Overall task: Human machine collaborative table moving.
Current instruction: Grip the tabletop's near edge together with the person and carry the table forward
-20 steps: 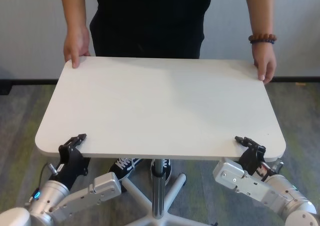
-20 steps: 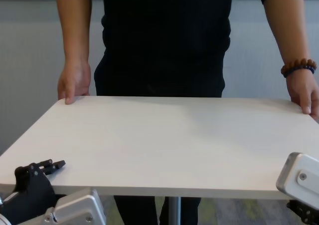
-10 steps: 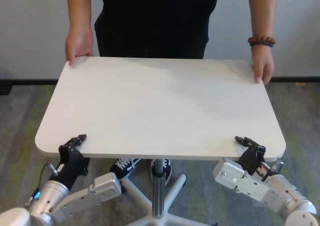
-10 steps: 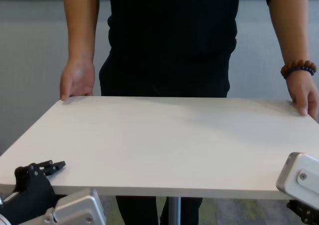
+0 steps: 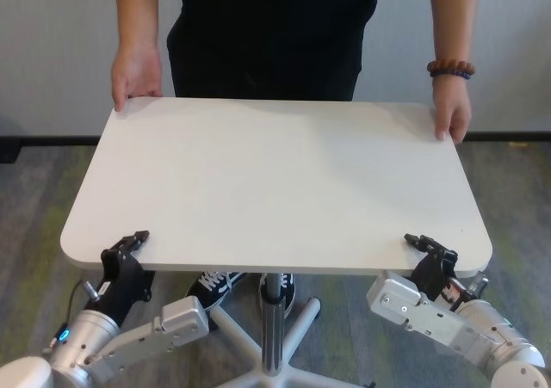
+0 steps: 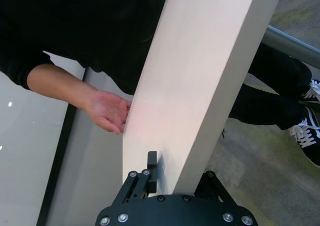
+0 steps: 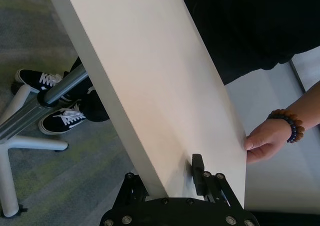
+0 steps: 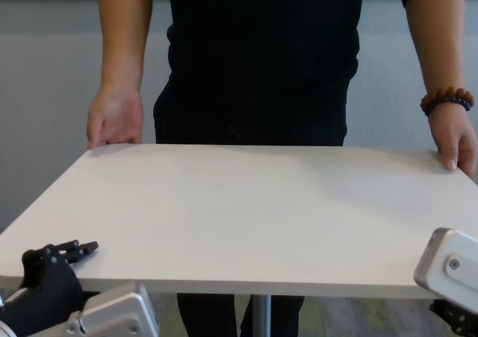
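The white table (image 5: 275,181) stands between me and the human (image 5: 271,35), who is in black and holds the two far corners, with a bead bracelet (image 5: 450,68) on one wrist. My left gripper (image 5: 127,249) is shut on the table's near edge by the near left corner. My right gripper (image 5: 433,255) is shut on the near edge by the near right corner. In the left wrist view the table edge (image 6: 220,95) runs between the fingers (image 6: 151,165) of the gripper (image 6: 175,178). The right wrist view shows the same: edge (image 7: 105,95), gripper (image 7: 167,178).
The silver centre pole (image 5: 273,319) and white star-base legs (image 5: 237,332) stand under the table, between my arms. The human's black sneakers (image 5: 215,286) are by the base. Grey carpet lies all round, with a pale wall and a black skirting board (image 5: 43,140) behind.
The human has shifted a little to the right and stands more upright, hands still on the far corners. The table's near edge and both grippers have hardly moved.
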Motion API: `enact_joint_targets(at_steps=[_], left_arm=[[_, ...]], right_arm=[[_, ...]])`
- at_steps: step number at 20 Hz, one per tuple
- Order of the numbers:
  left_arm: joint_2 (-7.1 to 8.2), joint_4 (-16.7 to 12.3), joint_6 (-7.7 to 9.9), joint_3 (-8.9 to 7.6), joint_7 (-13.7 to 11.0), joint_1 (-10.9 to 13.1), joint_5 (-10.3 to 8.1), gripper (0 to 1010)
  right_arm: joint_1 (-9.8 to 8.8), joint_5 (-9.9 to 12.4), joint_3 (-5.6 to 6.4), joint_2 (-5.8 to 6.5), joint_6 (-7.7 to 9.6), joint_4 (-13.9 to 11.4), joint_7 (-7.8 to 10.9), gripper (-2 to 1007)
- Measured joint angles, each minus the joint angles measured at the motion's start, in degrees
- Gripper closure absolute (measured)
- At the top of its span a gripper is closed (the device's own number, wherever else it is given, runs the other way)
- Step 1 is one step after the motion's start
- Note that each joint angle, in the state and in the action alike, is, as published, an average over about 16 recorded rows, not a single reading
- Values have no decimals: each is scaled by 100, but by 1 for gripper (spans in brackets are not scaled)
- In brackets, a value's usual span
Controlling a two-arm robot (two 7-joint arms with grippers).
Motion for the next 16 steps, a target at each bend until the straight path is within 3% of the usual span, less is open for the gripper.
enact_joint_targets(at_steps=[7, 16], left_arm=[[22, -34, -89, -7, -40, 17, 15, 695], [82, -245, -115, -49, -87, 77, 216, 697]], right_arm=[[-15, -33, 39, 6, 52, -61, 79, 581], [-87, -164, 175, 54, 168, -338, 177, 581]])
